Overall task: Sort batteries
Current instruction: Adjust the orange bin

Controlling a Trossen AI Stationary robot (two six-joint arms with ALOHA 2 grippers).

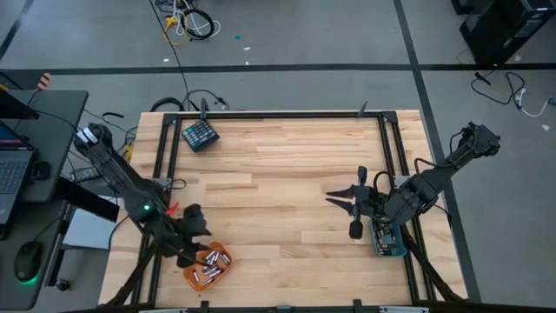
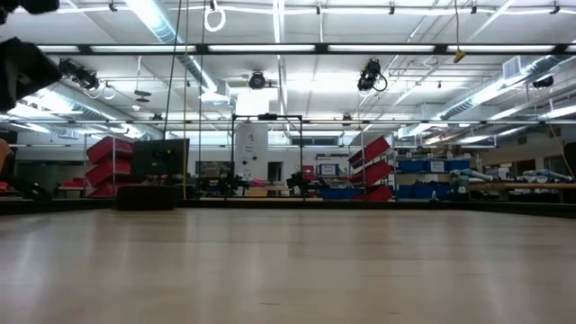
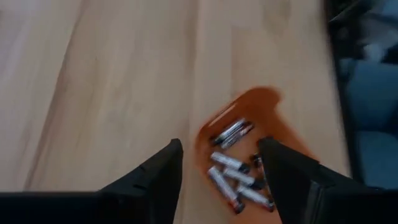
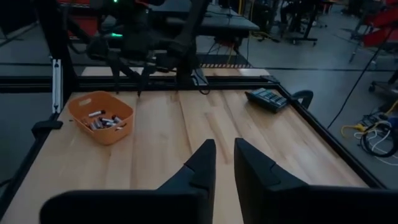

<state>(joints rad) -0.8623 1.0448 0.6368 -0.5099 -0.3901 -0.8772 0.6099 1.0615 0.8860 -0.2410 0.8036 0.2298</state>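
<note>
The batteries [image 1: 208, 265] lie in a heap inside an orange tray [image 1: 193, 278] at the near left corner of the wooden table [image 1: 278, 183]. The left gripper [image 1: 193, 228] hangs just above this tray, its fingers [image 3: 155, 177] spread wide and holding nothing; the tray and the cells show between them in the left wrist view. The right gripper [image 1: 346, 202] is over the right side of the table, well apart from the orange tray, next to a teal tray [image 1: 387, 242] at the right edge. Its fingers [image 4: 199, 165] stand close together with a narrow gap, and nothing is between them. A dark keypad block [image 1: 200, 136] lies near the far left edge.
</note>
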